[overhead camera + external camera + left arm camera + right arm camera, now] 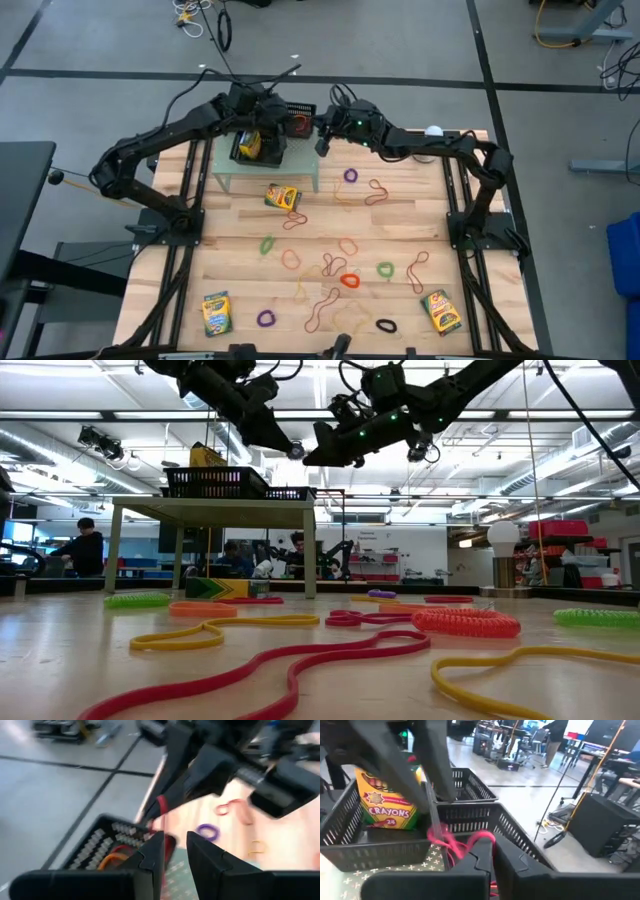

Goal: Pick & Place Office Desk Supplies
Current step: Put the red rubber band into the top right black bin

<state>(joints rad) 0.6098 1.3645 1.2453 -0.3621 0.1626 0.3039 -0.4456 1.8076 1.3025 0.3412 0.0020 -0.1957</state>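
Rubber bands (300, 660) sprawl across the low view's foreground, red and yellow loops lying flat on the desk (400, 215); more scatter over the middle and bottom of the high view, with crayon boxes (283, 196) near centre and at both lower corners. These bands look light, thin and floppy, likely to snag or stretch, so pinching a single strand where it lifts off the wood seems best; the boxes look stiff and light, easiest taken across their narrow sides. At upper centre, on a small raised stand (265, 170), black mesh trays (262, 148) hold one crayon box (390, 805). Over them the right gripper (492, 851) is closed, a red band (462, 842) at its tips draped at the tray edge. Beside it, the left gripper (175, 847) stands slightly parted, a red band strand between its fingers.
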